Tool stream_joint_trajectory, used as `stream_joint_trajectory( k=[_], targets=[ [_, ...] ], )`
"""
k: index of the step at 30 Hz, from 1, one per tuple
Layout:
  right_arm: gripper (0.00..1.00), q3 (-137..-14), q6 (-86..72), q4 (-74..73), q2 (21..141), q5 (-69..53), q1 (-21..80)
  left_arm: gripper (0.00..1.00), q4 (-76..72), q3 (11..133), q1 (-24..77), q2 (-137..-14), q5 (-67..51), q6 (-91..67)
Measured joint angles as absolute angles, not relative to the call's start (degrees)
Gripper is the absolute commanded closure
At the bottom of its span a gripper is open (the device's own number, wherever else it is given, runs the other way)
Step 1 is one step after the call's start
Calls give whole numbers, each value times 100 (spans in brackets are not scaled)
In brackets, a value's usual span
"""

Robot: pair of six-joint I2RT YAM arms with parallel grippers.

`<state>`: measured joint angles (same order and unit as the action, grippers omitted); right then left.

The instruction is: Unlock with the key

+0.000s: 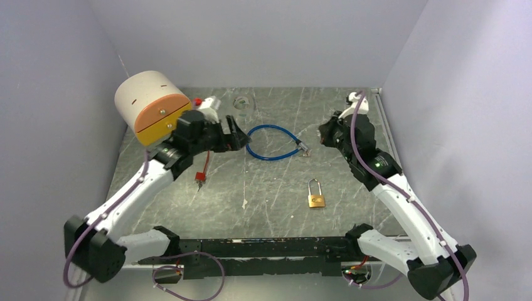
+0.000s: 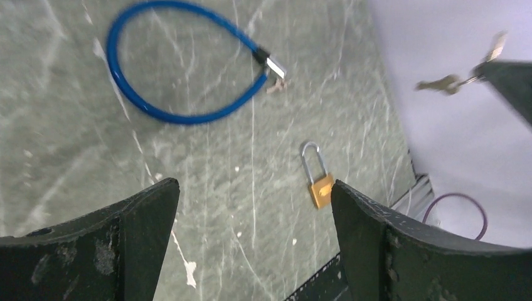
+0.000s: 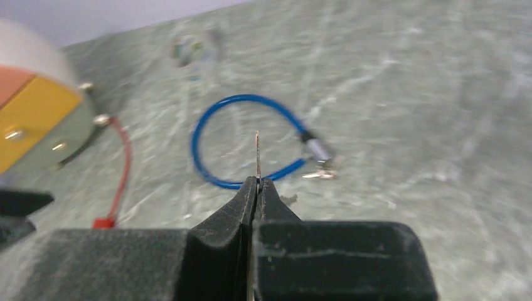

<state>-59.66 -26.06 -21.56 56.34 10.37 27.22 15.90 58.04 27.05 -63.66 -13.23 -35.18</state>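
Observation:
A small brass padlock (image 1: 316,199) with a steel shackle lies flat on the table, near the front right; it also shows in the left wrist view (image 2: 320,188). My right gripper (image 1: 324,133) hangs above the table, to the right of a blue cable lock. In the right wrist view it (image 3: 257,182) is shut on a thin key (image 3: 257,153) seen edge-on. The left wrist view shows that key (image 2: 446,83) dangling from the right gripper's tip. My left gripper (image 1: 237,139) is open and empty at the cable's left edge, with its jaws wide apart (image 2: 254,188).
The blue cable lock (image 1: 273,143) lies looped in the middle of the table, with small keys at its end (image 3: 323,172). A round box (image 1: 152,106) with an orange and yellow face stands at the back left. A red cord (image 1: 203,169) lies beside it.

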Motion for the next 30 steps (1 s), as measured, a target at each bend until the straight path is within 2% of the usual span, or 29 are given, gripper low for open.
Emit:
stream_joint_trajectory(
  k=[6,17,23,30],
  targets=[
    [100,-6139,-2770,-3291,5343,2392,2615,6,1833,6213,3754,-7760,-864,-3771],
    [100,-6366,-2740,-4110,4740,3227,2606,6,1986,7242,5765,-9996,438,-4449],
    [100,-6099,-2746,-4421,4042,3634,2602,6,2261,8108,6355,-11061,934,-4984],
    [100,-6101,-2744,-4569,3830,3868,2600,6,2838,9260,6702,-11856,1260,-5330]
  ],
)
